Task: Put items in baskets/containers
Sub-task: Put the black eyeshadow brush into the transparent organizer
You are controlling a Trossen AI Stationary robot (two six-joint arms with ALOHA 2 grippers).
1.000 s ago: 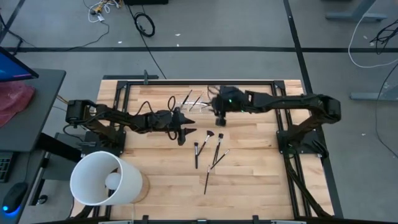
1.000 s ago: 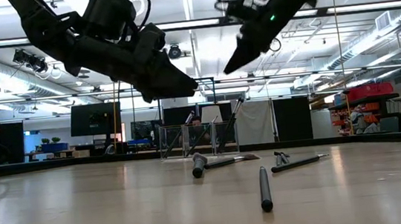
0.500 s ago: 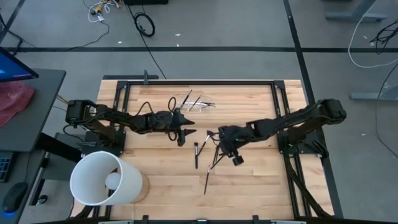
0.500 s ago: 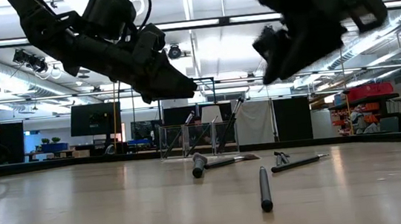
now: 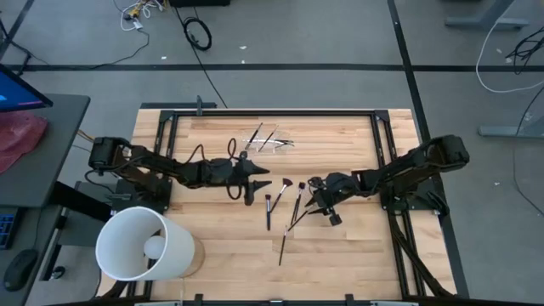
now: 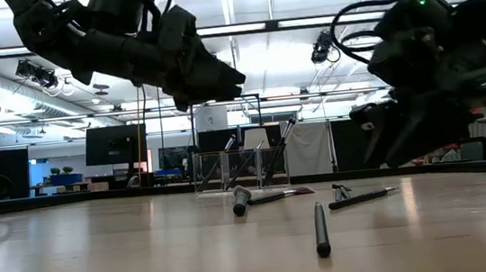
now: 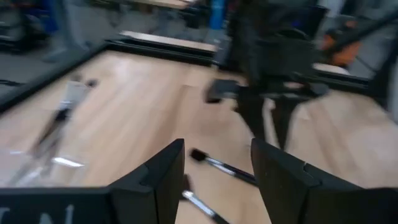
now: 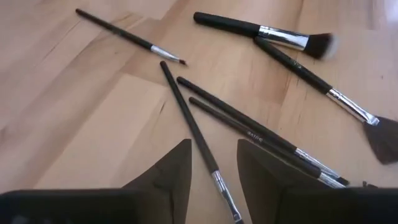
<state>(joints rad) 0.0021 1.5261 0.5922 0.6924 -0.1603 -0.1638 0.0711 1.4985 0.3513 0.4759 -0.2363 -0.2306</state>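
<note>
The right gripper (image 5: 321, 204) has swung from the clear plastic holder (image 5: 270, 141) at the table's twelve o'clock down over the loose dark-handled makeup brushes (image 5: 295, 207) at centre. Its jaws are partly open, narrowing and empty, so I judge a fresh pickup is starting. The left gripper (image 5: 252, 178) hovers at nine o'clock of the brushes, partly open and empty. Bare wood stretches toward six o'clock; a large white bucket (image 5: 140, 246) stands at seven.

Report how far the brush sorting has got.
Done: a few brushes stand in the clear holder. In hand: nothing; the right pincer is open, low over the loose brushes, with no brush gripped. The left pincer hangs open beside them. Left: about six brushes lying on the table.
</note>
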